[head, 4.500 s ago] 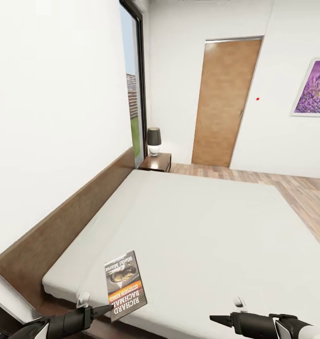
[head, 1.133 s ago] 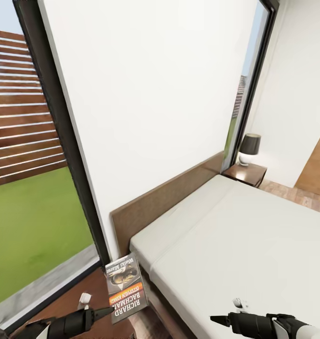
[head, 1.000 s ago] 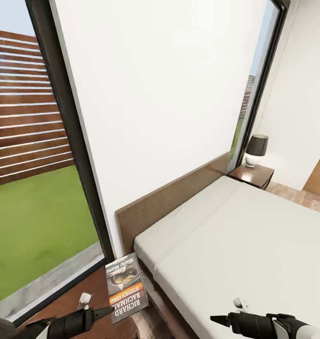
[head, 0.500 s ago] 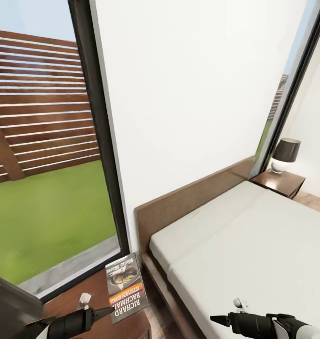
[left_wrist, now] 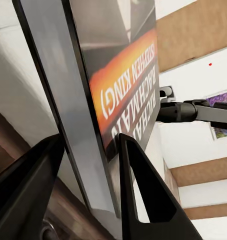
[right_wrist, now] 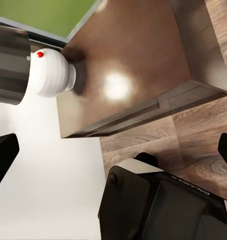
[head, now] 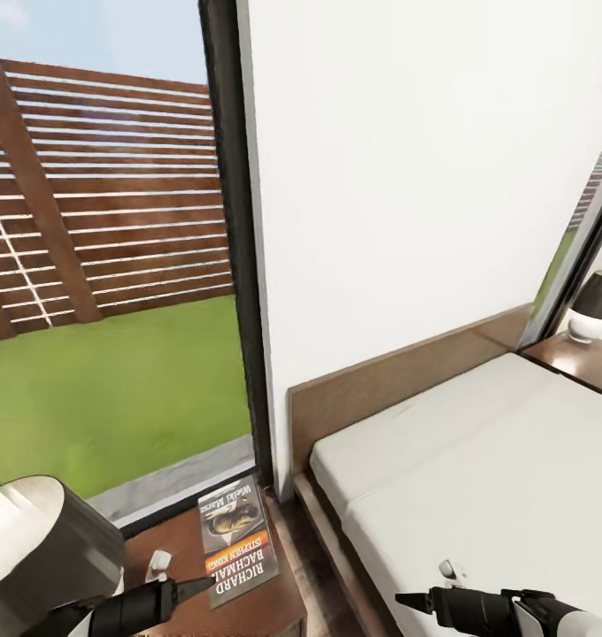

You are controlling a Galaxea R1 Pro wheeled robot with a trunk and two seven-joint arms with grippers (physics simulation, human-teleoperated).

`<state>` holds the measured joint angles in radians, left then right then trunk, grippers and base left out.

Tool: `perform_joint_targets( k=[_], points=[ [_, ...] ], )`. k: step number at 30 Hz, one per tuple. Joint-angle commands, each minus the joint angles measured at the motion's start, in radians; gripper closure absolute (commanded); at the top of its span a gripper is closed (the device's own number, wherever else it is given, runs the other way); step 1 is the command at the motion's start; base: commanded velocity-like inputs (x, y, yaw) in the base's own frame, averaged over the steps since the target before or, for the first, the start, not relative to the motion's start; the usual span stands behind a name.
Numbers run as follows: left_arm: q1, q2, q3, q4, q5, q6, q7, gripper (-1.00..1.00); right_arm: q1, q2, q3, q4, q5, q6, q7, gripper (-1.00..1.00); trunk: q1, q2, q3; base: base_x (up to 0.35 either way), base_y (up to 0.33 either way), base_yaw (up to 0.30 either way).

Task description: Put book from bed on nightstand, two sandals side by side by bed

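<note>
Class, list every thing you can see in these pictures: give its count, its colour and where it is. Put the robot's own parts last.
book: one, dark grey with orange band, held nearly flat above the near nightstand
nightstand: two, reddish dark-brown, one below the book, one at the bed's far side
lamp: two, dark shade on white base, one on each nightstand
bed: one, white mattress, brown headboard, at the right
window: two, dark-framed, onto grass and a fence
left gripper: black, gripping the book's edge
right gripper: black, over the bed's edge
</note>
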<state>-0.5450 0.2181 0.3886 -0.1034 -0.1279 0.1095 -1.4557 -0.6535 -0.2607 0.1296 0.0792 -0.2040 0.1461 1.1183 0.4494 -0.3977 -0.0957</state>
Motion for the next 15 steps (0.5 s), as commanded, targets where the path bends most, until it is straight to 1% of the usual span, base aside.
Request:
perform_joint_targets(
  k=[1, 15],
  points=[
    [-0.001, 0.0, 0.013, 0.0, -0.009, 0.01, -0.005, 1.0, -0.002, 0.0, 0.007, 0.002, -0.011, 0.009, 0.005, -1.0, 0.001, -0.002, -0.002, 0.0, 0.0, 0.284],
    [-0.001, 0.0, 0.013, 0.0, -0.009, 0.01, -0.005, 1.0, -0.002, 0.0, 0.007, 0.002, -0.011, 0.009, 0.005, -1.0, 0.001, -0.002, -0.002, 0.0, 0.0, 0.284]
  ],
)
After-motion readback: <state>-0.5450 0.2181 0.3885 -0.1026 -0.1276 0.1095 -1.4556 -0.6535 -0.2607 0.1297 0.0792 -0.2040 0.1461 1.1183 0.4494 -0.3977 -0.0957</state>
